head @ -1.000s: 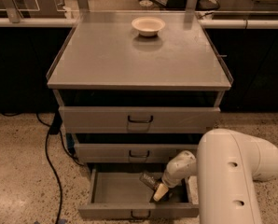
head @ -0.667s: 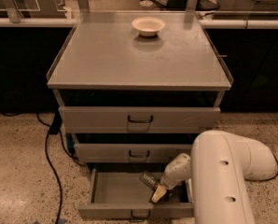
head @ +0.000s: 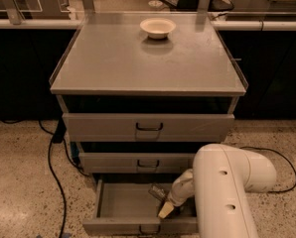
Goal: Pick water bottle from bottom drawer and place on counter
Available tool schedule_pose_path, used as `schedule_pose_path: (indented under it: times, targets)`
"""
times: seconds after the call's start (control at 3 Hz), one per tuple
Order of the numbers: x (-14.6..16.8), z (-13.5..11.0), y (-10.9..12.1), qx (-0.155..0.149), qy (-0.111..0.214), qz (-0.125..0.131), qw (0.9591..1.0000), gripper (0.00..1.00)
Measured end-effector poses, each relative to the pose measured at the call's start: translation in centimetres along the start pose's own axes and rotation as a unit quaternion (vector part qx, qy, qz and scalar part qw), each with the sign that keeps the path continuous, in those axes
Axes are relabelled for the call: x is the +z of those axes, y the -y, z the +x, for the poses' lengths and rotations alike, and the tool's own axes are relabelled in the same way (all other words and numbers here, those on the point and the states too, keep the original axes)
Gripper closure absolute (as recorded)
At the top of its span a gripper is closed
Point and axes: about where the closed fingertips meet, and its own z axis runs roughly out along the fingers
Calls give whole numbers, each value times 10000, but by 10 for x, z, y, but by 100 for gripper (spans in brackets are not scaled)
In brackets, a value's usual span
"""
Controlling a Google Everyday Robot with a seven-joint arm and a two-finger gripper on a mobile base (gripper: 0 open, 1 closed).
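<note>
- gripper [head: 166, 209] is down inside the bottom drawer [head: 119, 206], toward its right front corner, pale tip pointing down-left at the tray floor
- open or closed — can't tell from this angle; not holding anything
- water bottle [head: 157, 192] sits just behind and slightly left of the gripper tip, toward the drawer's back wall; whether they touch I can't tell
- bottle look: small, greyish-clear, lying at a slant on the tray floor, near end tucked under the wrist; ribs and label can't be made out in the dim drawer
- bottom drawer is pulled out, dark loop handle [head: 149, 229] on the front panel just below-left of the gripper
- white arm housing [head: 227, 192] rises right of the gripper and covers the drawer's right end
- middle drawer [head: 113, 161] and top drawer [head: 103, 127] are stacked directly above the gripper
- counter [head: 138, 63] is well above the gripper — a white bowl [head: 158, 27] sits near its far edge
- black cable [head: 53, 170] runs over the speckled floor, well left of the gripper
</note>
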Motion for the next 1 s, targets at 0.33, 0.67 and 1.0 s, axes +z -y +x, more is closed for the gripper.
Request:
schedule_pose_path:
  times: [0.33,0.67,1.0]
  targets:
    - [4,0,-3,-30,-1,-38,10000,0]
    - [2,-1,-3,-31,-1,-38,10000,0]
    - [6,-6,-8,-81,-39,-109,9999,0]
